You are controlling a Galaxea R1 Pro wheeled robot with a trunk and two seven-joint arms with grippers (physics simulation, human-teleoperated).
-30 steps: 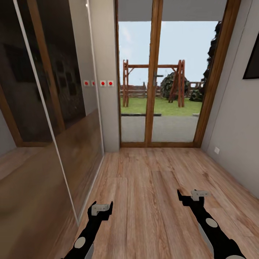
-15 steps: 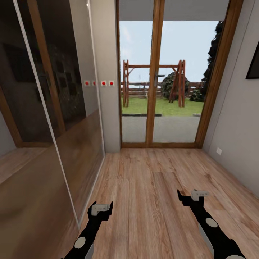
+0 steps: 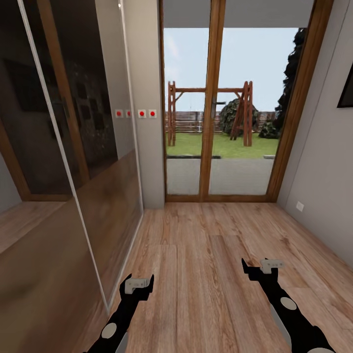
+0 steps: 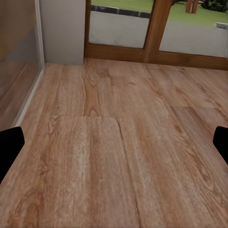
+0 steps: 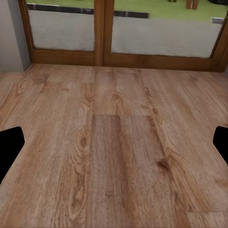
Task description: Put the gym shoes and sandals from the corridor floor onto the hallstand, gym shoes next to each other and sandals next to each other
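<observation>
Floor [image 3: 206, 274] — light wood planks, running up to the glazed door [image 3: 215, 147]. Left gripper [image 3: 138, 283] and right gripper [image 3: 260, 267] — both low over the floor, short of the door, fingers spread wide, holding nothing. Mirrored wall panel [image 3: 63, 162] left of the door; red-dotted plates [image 3: 147, 113] beside the frame, probably switches.

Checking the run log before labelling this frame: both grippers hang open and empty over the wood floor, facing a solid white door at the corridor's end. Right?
Nearly. The door is not solid white: the head view shows a wood-framed glass door with a garden behind. The left gripper and right gripper do hang open and empty over the corridor floor.
</observation>
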